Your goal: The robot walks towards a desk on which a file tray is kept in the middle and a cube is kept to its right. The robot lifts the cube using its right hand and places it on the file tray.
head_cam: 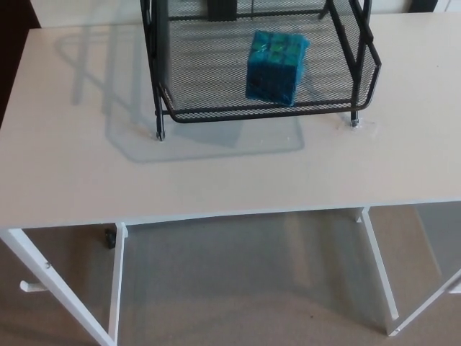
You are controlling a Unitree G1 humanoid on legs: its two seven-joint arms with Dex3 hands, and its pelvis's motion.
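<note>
Top edge cuts off file tray [259, 115] rear; desk [216, 173] ends + legs cropped; cube [275, 68] pattern blurry.

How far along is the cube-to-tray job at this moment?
Done, by the look of it: the blue cube sits on the mesh floor of the black file tray, which stands on the white desk. In hand: nothing, as neither robot hand is in view. Left: nothing visible, since the cube rests inside the tray's rim, right of centre.
</note>
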